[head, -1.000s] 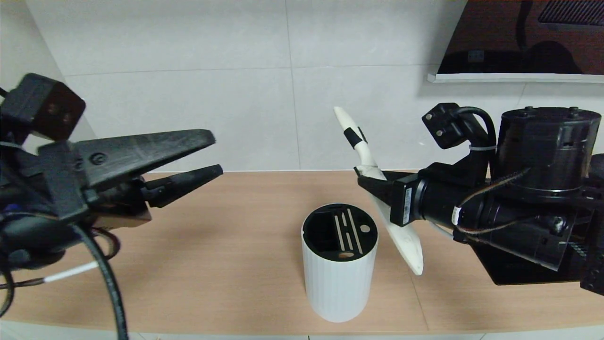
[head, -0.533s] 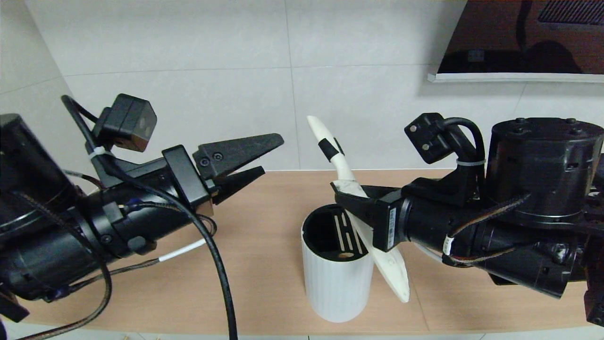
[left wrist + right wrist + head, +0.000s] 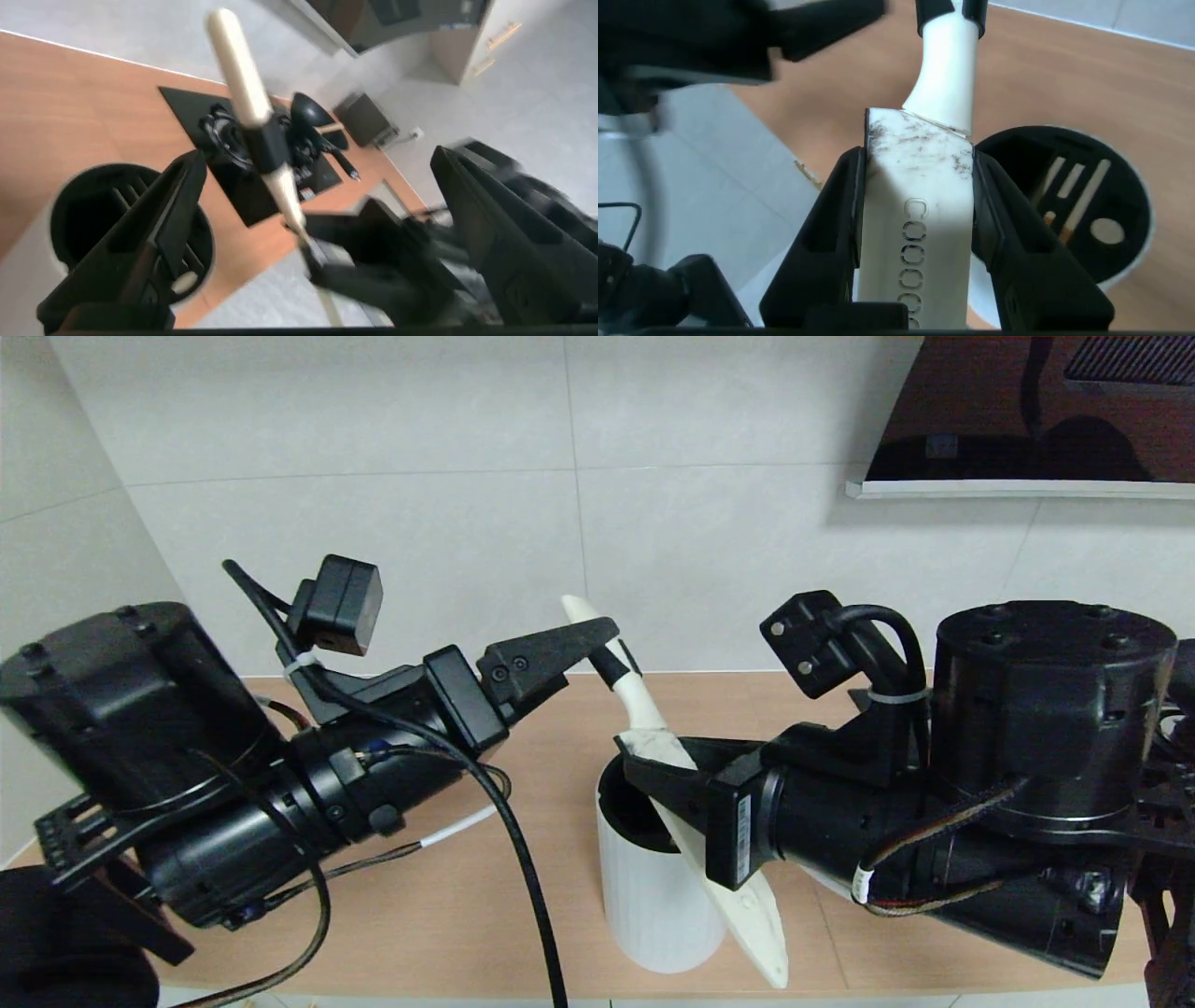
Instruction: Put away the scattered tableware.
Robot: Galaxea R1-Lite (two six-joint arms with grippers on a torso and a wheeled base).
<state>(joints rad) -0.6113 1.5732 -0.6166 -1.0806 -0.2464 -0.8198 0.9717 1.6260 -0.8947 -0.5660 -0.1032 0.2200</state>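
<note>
Knife handover is the step in hand, by my reading. Nearest to me, the blade end of the white knife [image 3: 742, 901] slopes down below my right gripper [image 3: 644, 758]. It crosses in front of the white slotted holder [image 3: 644, 905], which stands on the wooden counter [image 3: 420, 915] just under that hand. The right gripper is clenched on the knife about where blade meets handle. Above that hand the handle rises at a tilt, with a black band [image 3: 271, 149] round it near the top. Farther out, my left gripper [image 3: 583, 658] sits level with that band, fingers spread wide with the handle between them. In its own wrist view they stand apart from the handle on both sides, so nothing is pinched there. Beyond it is tiled wall [image 3: 467, 476]. The knife is not yet in the holder. I judge the next move is to close the left fingers squarely on the handle before the right lets go, then turn the blade down into a slot. A loose pinch could let the knife swing.
</note>
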